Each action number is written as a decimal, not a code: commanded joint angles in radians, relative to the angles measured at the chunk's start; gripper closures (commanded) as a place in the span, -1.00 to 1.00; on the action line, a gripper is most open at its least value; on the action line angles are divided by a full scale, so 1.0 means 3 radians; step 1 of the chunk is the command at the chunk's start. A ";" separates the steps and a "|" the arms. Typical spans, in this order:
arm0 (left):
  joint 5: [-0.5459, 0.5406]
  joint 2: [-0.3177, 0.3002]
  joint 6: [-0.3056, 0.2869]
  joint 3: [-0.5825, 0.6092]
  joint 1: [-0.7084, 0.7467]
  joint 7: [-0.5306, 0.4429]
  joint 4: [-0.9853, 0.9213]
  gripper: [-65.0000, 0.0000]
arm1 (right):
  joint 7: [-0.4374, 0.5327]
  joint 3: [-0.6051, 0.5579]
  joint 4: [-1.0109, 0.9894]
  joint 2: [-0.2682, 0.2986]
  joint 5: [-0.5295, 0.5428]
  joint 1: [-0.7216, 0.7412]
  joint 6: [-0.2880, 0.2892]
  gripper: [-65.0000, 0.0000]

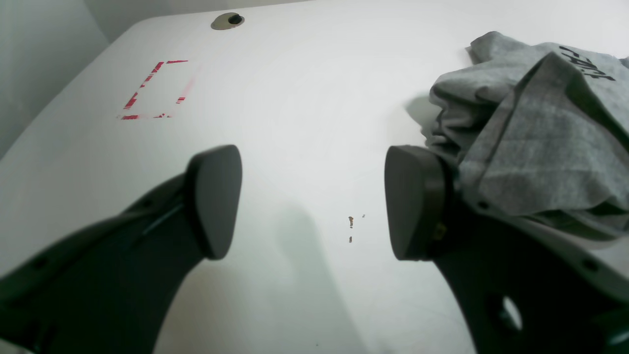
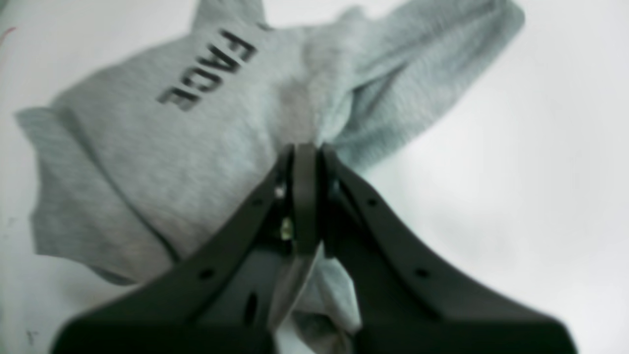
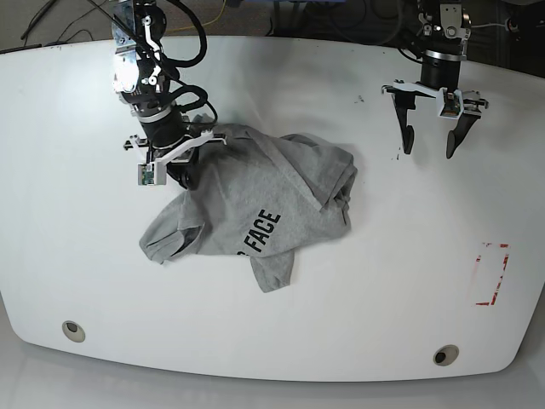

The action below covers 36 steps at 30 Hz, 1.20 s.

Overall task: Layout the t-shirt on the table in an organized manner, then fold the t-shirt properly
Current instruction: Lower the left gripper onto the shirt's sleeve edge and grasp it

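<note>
The heather-grey t-shirt lies crumpled in the middle of the white table, with its black "FACE" lettering facing up. My right gripper is shut on a bunched fold at the shirt's far-left edge. The right wrist view shows the grey cloth pinched at this gripper. My left gripper is open and empty, hovering over bare table to the right of the shirt. In the left wrist view its fingers stand wide apart, and the shirt is heaped beside the right one.
A red rectangular outline marks the table at the right, and it also shows in the left wrist view. Two round holes sit near the front edge. Small dark specks lie between the left fingers. Cables run behind the far edge.
</note>
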 commanded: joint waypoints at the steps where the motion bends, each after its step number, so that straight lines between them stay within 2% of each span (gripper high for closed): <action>1: -0.0017 -0.0019 0.0016 -0.0011 0.0004 -0.0105 0.0052 -0.31 | 0.0043 0.0015 0.0135 0.0020 0.0017 0.0007 -0.0003 1.00; 18: -0.0017 -0.0249 0.0006 0.0030 -0.0144 -0.0100 0.0037 -0.33 | 0.0049 0.0220 0.0257 0.0040 0.0017 -0.0014 -0.0003 1.00; 24: -0.0017 -0.0351 -0.0204 0.0214 -0.0390 -0.0043 -0.0004 -0.46 | 0.0049 0.0241 0.0247 0.0051 0.0006 0.0042 0.0002 1.00; 30: -0.0023 -0.0336 -0.0419 0.0368 -0.0630 0.0407 -0.0004 -0.52 | 0.0049 0.0235 0.0247 0.0051 0.0001 0.0053 0.0007 1.00; 36: -0.0023 -0.0331 -0.0634 0.0526 -0.0809 0.0673 -0.0004 -0.52 | 0.0049 0.0230 0.0247 0.0051 0.0001 0.0053 0.0012 1.00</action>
